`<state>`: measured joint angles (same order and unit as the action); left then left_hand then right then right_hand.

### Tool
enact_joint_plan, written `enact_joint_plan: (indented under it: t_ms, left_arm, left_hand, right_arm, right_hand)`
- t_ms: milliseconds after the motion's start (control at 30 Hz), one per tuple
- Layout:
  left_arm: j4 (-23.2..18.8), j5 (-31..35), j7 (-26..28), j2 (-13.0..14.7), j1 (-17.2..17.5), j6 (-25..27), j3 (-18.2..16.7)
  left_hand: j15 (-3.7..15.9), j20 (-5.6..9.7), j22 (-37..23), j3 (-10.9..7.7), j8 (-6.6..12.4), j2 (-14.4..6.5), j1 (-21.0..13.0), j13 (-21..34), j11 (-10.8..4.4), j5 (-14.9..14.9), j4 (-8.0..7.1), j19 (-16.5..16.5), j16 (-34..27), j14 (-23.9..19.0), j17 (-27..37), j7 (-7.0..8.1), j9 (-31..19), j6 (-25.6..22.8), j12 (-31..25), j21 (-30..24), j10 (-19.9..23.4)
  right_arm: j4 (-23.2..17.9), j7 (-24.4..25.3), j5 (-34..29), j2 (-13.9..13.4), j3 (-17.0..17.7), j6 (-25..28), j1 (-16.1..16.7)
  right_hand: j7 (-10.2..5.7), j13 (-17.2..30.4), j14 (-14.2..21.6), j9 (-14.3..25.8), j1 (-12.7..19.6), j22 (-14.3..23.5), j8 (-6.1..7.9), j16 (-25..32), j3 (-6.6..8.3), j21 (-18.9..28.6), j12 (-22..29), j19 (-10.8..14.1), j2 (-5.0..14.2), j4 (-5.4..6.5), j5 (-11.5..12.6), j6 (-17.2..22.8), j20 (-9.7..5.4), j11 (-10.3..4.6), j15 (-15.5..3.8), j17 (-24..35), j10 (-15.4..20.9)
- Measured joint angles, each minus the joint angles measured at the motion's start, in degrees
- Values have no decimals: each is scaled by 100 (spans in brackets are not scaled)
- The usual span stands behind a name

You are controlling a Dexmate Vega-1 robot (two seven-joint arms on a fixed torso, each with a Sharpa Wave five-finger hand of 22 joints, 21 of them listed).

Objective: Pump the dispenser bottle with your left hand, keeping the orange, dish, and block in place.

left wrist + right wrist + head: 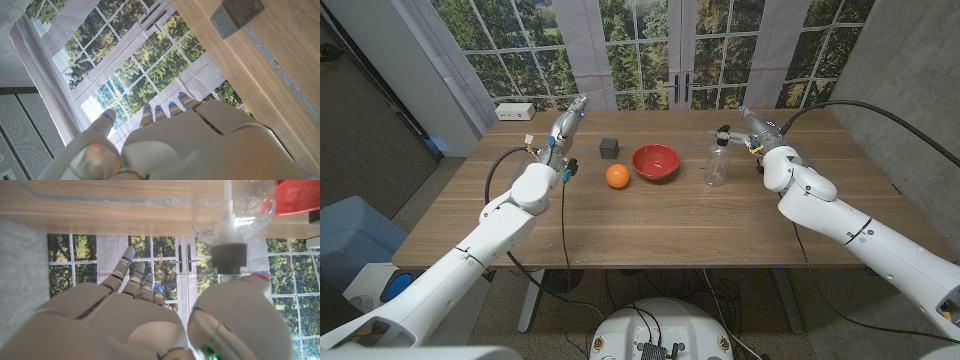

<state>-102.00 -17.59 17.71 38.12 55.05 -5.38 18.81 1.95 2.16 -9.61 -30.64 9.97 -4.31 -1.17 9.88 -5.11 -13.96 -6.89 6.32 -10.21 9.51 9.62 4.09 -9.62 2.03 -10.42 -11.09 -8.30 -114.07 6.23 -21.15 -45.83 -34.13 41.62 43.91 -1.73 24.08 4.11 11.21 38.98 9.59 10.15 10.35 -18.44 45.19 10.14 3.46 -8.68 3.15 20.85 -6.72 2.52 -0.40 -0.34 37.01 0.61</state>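
Desk (620,230): one wooden desk, with both of your arms reaching in from the near corners.
Orange (617,176): one orange, the nearest thing to you, just beside the bowl on its left.
Bowl (655,161): one red bowl, between the orange and the bottle; you can see nothing in it.
Bottle (717,160): one clear pump bottle, standing upright to the right of the bowl and near your right hand; it looks see-through, and whether any liquid is in it you cannot tell.
Block (609,147): one dark grey block, just behind the orange, apart from it.
Left hand (565,128): raised over the far left part of the desk, left of the block and well apart from the bottle; its fingers (162,111) are stretched out and apart, holding nothing.
Right hand (752,126): close behind the bottle's pump top on its right; its fingers (131,272) are stretched out and holding nothing, and the thumb sits just beside the bottle's black collar in the right wrist view.
White box (515,111): one at the far left edge.
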Motion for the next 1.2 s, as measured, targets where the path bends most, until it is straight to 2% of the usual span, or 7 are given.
enact_joint_plan:
  t_ms: [233,333,400,567,867,933,1200]
  left_arm:
    - [0,3,-18,4,18,-52,-29]
    - [2,1,-24,4,23,-65,-34]
    - [11,-5,-30,5,30,-80,-54]
    - [14,-12,-35,10,45,-90,-71]
    - [-12,-19,-34,19,67,-90,-93]
    - [-29,-19,-33,21,78,-90,-95]
    - [-87,-24,-16,35,142,-89,-123]
  left_hand:
    - [0,-31,0,25,0,0,0,0,0,0,24,-31,0,0,0,0,0,0,0,0,0]
    - [0,-31,0,19,0,0,0,0,0,0,30,-31,0,0,0,0,0,0,0,0,0]
    - [0,-31,0,12,0,0,0,0,0,0,37,-31,0,0,0,0,0,0,0,0,0]
    - [0,-19,0,12,0,0,0,0,0,0,37,-43,0,0,0,0,0,0,0,0,0]
    - [0,-20,0,12,0,0,0,0,0,0,36,-42,0,0,0,-31,0,-31,0,0,0]
    - [0,-20,0,12,0,0,0,0,0,0,36,-42,0,0,0,-31,0,-31,0,0,0]
    - [0,-21,-1,12,0,0,0,0,0,0,36,-41,0,0,0,-31,0,-31,0,0,0]
  right_arm:
    - [-236,-703,534,-220,-89,383,-206]
    - [-324,-788,660,-318,-45,401,-235]
    - [-366,-1033,1165,-404,73,368,-233]
    - [-371,-1212,1754,-528,426,78,-69]
    - [-11,-1622,3280,-717,1188,-1137,394]
    - [107,-1753,3813,-731,1299,-1688,479]
    - [524,-1803,4542,-652,1557,-2675,752]
  right_hand:
    - [9,-195,-745,-2,-14,0,0,0,-98,-545,0,-498,-90,-52,65,-283,345,159,320,-246,-677]
    - [39,-244,-927,-2,-14,0,0,0,-108,-676,0,-619,-90,-62,99,-314,425,217,383,-300,-823]
    - [39,-268,-1011,-2,-14,0,0,0,-107,-730,0,-658,-90,-62,99,-314,464,233,400,-330,-883]
    - [23,-310,-1078,-30,-14,1,50,0,-107,-796,7,-658,-90,-62,119,-300,464,234,372,-390,-903]
    - [-96,-397,-1077,-29,-14,1,146,27,-118,-903,89,-594,-89,-73,142,-301,401,246,372,-508,-806]
    - [-119,-416,-1077,-29,-14,0,186,46,-131,-931,100,-594,-89,-86,142,-209,401,264,372,-535,-782]
    - [-87,-553,-967,-28,-104,-27,284,91,-129,-1103,188,-491,0,-84,227,311,299,143,355,-729,-476]
